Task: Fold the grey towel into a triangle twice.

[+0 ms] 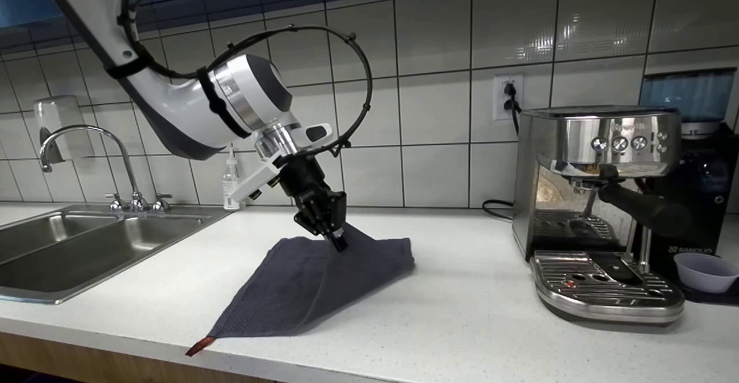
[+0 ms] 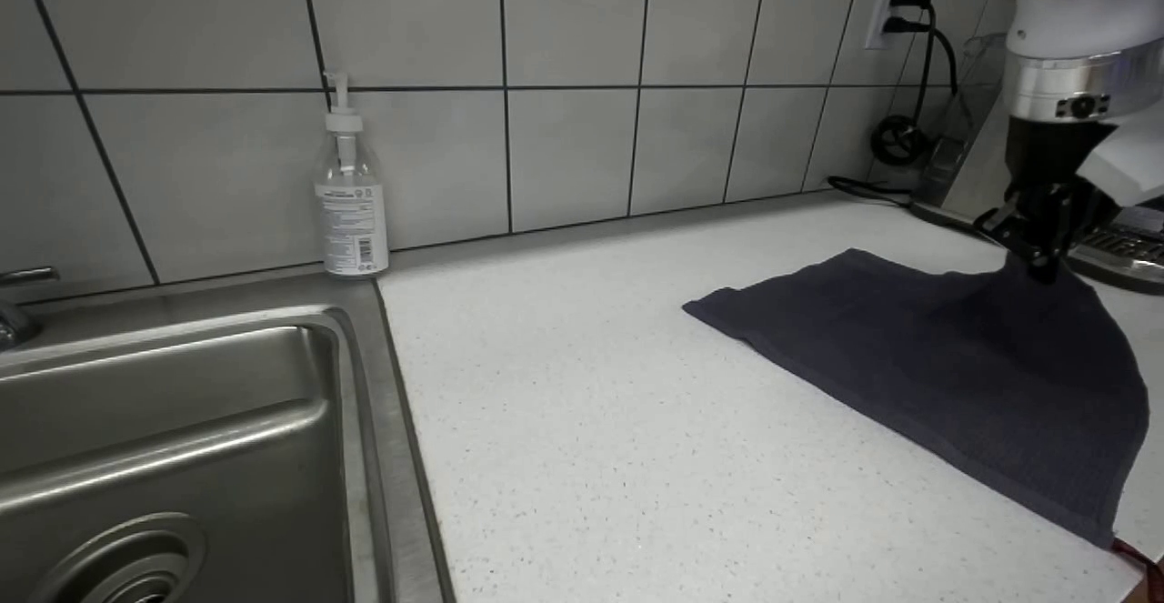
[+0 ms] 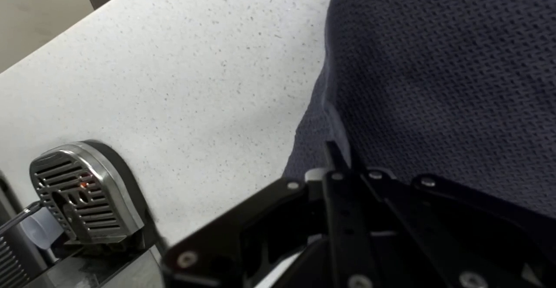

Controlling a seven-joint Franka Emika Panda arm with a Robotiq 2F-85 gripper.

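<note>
The grey towel (image 1: pixel 288 293) lies on the white counter with part of it lifted. It also shows in an exterior view (image 2: pixel 946 357) and in the wrist view (image 3: pixel 447 71). Its red tag (image 1: pixel 200 346) is at the front corner, over the counter's front edge; it also shows at the lower right in an exterior view (image 2: pixel 1138 559). My gripper (image 1: pixel 339 243) is tilted and shut on the towel, with an edge of cloth pinched between the fingertips (image 3: pixel 344 155). The held part rises in a peak. The towel's underside is mostly hidden.
An espresso machine (image 1: pixel 606 140) stands right of the towel, with a small pale bowl (image 1: pixel 705 272) beside it. A steel sink (image 1: pixel 138 238) is at the left. A clear soap bottle (image 2: pixel 351 212) stands by the tiled wall (image 2: pixel 573 148).
</note>
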